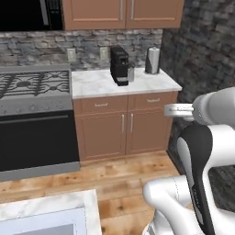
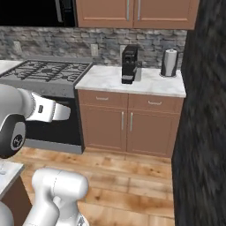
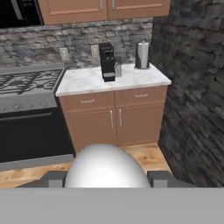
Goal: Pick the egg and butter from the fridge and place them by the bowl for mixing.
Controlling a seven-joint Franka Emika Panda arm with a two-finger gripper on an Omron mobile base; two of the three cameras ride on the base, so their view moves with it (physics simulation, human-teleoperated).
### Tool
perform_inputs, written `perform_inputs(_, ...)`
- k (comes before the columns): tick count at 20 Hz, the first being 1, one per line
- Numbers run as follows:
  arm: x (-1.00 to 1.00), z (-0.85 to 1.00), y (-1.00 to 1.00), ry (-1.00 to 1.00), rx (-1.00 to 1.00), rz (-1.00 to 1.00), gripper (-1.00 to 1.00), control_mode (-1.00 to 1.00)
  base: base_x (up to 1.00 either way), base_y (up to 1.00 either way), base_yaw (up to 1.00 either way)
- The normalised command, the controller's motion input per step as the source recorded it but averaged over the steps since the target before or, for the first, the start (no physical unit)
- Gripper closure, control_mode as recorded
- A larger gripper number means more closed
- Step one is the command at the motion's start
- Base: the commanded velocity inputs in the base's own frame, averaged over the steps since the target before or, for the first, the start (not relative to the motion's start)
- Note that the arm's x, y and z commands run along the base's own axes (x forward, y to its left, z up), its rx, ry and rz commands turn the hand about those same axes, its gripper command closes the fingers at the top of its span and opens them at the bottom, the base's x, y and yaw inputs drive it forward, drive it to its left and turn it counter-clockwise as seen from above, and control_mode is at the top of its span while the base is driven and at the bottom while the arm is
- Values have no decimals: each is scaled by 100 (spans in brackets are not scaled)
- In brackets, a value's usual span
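Egg (image 3: 106,166), the smooth white rounded ball, sits at the bottom centre of the hand view, lodged between the two dark fingertips (image 3: 159,178) of the gripper (image 3: 105,179), which is clamped on it. Nothing lies off to one side to reach for; the carried egg points straight ahead toward the marble-topped bench (image 3: 87,80) with the black coffee machine (image 3: 107,61) and the steel canister (image 3: 142,55). No wooden bowl is seen on that bench, so the drop-off place probably lies elsewhere. Both base views give the white forearm held level, yet hide the egg; the left one adds a marble island corner (image 1: 50,204) at lower left.
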Motion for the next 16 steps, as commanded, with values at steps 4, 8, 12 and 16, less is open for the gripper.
perform_inputs(4, 0, 0, 0, 0, 0, 0, 100, 100, 70, -20, 10)
perform_inputs(8, 0, 0, 0, 0, 0, 0, 100, 100, 68, -20, 13)
perform_inputs(12, 0, 0, 0, 0, 0, 0, 100, 100, 57, -18, 20)
perform_inputs(16, 0, 0, 0, 0, 0, 0, 100, 100, 52, -17, 26)
